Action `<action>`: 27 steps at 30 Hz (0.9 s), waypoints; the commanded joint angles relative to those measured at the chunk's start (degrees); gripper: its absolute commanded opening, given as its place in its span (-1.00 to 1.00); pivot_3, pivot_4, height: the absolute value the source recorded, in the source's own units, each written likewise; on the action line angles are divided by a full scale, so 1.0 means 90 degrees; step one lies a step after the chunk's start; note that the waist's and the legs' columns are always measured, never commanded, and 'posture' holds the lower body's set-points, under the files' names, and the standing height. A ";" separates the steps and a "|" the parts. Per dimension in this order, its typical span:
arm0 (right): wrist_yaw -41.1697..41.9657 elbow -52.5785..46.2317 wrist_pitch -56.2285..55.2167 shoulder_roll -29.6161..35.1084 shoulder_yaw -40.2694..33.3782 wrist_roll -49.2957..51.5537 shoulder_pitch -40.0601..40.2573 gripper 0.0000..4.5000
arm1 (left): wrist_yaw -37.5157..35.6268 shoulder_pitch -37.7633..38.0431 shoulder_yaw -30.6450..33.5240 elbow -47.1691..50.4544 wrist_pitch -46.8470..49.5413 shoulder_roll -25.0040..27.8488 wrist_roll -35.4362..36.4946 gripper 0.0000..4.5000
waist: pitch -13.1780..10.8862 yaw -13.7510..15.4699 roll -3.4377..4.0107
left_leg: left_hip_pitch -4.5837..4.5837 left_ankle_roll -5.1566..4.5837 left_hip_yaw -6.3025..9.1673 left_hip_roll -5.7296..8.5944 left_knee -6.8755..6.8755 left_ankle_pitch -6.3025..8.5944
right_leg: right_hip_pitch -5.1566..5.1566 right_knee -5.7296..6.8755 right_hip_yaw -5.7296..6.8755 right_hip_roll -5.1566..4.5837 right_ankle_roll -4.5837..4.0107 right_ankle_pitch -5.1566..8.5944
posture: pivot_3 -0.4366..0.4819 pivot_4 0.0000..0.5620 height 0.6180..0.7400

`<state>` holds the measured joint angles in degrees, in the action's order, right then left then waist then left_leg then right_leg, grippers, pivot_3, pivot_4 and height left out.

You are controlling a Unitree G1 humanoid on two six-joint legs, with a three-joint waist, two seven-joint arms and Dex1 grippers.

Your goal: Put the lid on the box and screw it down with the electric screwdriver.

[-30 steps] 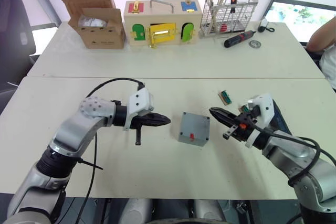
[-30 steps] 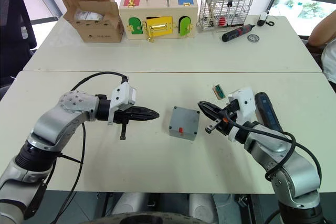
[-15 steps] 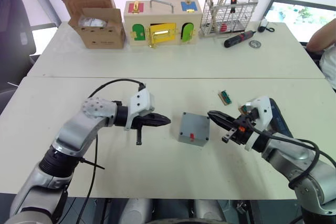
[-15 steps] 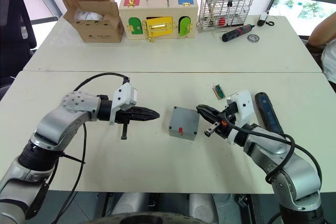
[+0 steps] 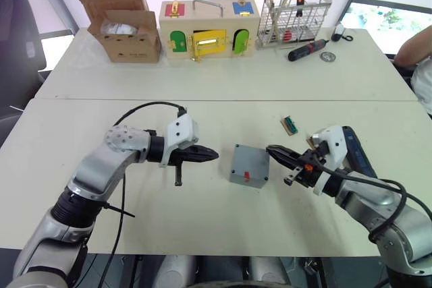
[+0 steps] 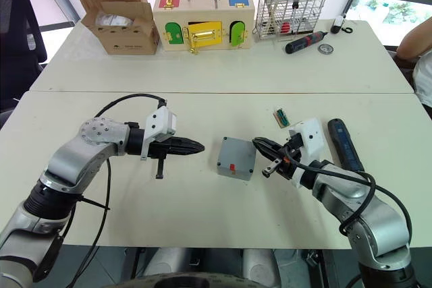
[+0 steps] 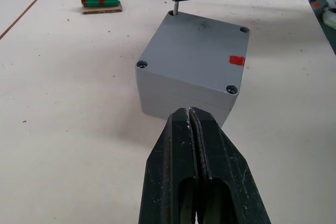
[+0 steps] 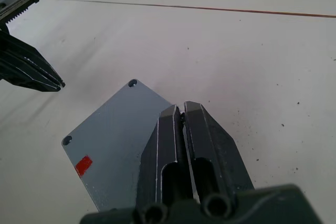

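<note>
Box: I see the box (image 5: 249, 165) at centre frame on the table (image 5: 202, 220), the lid (image 7: 197, 51) already on it.
Right gripper (image 5: 271, 149): fingers pinched on a small screw (image 7: 176, 8), held at the lid's corner hole.
Left gripper (image 5: 214, 156): fingers together, empty, just left of the box.
Electric screwdriver (image 5: 356, 155): lying right of centre, behind my right arm.
</note>
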<state>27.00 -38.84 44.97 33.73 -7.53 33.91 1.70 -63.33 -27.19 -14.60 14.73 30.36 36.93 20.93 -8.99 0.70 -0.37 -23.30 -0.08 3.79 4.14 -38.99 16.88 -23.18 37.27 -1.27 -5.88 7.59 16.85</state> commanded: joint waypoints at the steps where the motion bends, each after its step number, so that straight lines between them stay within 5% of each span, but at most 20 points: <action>1: 0.0016 -0.0057 -0.0168 0.0002 0.0019 -0.0059 -0.0047 -0.97 | 0.0017 -0.0072 0.0081 0.0141 -0.0109 -0.0016 0.0003 -1.00 | 0.0000 0.0000 0.0000 | 0.0000 0.0000 0.0000 0.0000 0.0000 0.0000 | 0.0000 0.0000 0.0000 0.0000 0.0000 0.0000 | -0.05 -0.47 0.95; 8: 0.0009 0.0006 -0.0219 -0.0018 0.0141 -0.0194 -0.0105 -0.97 | 0.0031 -0.0063 0.0091 0.0149 -0.0104 -0.0034 -0.0006 -1.00 | 0.0000 -0.0001 0.0000 | 0.0000 0.0000 0.0000 0.0000 0.0000 0.0000 | 0.0000 0.0000 0.0000 0.0000 0.0000 0.0000 | -0.05 -0.47 0.95; 11: 0.0048 -0.0021 -0.0240 0.0052 0.0137 -0.0245 -0.0098 -0.57 | 0.0032 -0.0044 0.0089 0.0138 -0.0120 -0.0036 -0.0016 -1.00 | 0.0000 0.0002 0.0000 | 0.0000 0.0000 0.0000 0.0000 0.0000 0.0000 | 0.0000 0.0000 0.0000 0.0000 0.0000 0.0000 | -0.05 -0.47 0.95; 16: 0.0084 -0.0103 -0.0180 0.0080 -0.0039 -0.0125 -0.0140 0.52 | 0.0004 -0.0025 0.0065 0.0061 -0.0194 -0.0021 -0.0070 -1.00 | 0.0000 0.0000 0.0000 | 0.0000 0.0000 0.0000 0.0000 0.0000 0.0000 | 0.0000 0.0000 0.0000 0.0000 0.0000 0.0000 | -0.05 -0.47 0.95; 20: 0.0078 -0.0167 -0.0121 0.0088 -0.0321 0.0113 -0.0186 1.00 | 0.0006 -0.0024 0.0024 0.0011 -0.0241 -0.0045 -0.0114 -1.00 | 0.0000 0.0003 0.0000 | 0.0000 0.0000 0.0000 0.0000 0.0000 0.0000 | 0.0000 0.0000 0.0000 0.0000 0.0000 0.0000 | -0.05 -0.47 0.95; 27: 0.0662 0.0270 0.0527 0.0910 -0.2244 0.1314 0.0276 1.00 | -0.0146 0.0164 -0.0521 -0.0720 -0.0822 -0.0188 -0.0692 -1.00 | -0.0001 0.0008 0.0003 | 0.0001 -0.0004 0.0001 0.0001 -0.0001 0.0002 | 0.0008 -0.0004 0.0002 -0.0001 0.0000 0.0000 | -0.05 -0.47 0.95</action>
<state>31.53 -36.64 49.16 40.86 -24.88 44.24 3.47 -63.86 -26.00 -18.68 8.44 24.93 35.40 15.58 -9.00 0.77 -0.34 -23.29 -0.19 3.80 4.15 -38.98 16.95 -23.12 37.23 -1.26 -5.90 7.58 16.85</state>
